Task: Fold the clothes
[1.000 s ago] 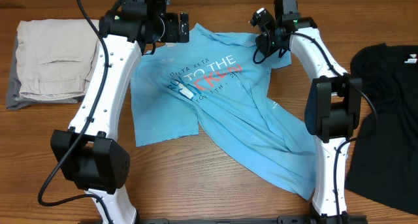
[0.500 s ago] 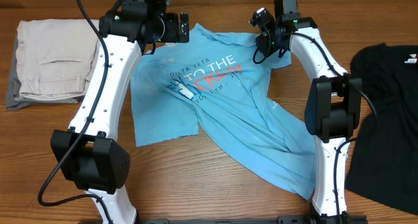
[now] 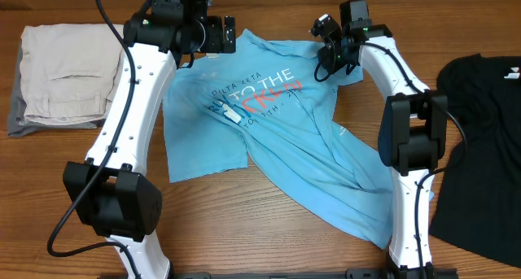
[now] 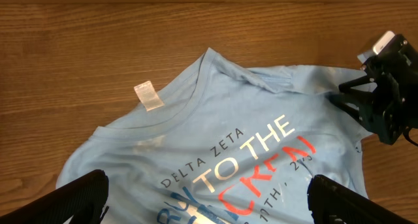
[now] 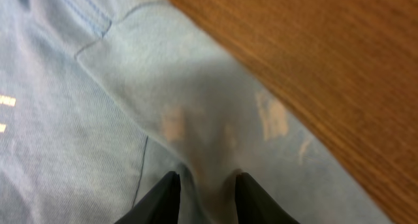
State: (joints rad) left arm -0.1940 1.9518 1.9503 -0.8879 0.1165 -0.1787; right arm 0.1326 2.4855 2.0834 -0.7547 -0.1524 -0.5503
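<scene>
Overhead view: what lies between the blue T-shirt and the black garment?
Only bare brown wooden table and the white-and-black right robot arm separate the light blue printed T-shirt from the black cloth garment, as the overhead view shows.

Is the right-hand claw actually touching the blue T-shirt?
Touching. The right wrist view shows the right gripper closing on a raised fold of the T-shirt between its fingers.

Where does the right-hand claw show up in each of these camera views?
Overhead: the right gripper is at the top, right of centre, on the T-shirt edge.
Left wrist: the gripper is at the right edge, black, at the shirt's shoulder.
Right wrist: its two fingers are at the bottom, cloth between them.
Shared landmark: the light blue T-shirt.
</scene>
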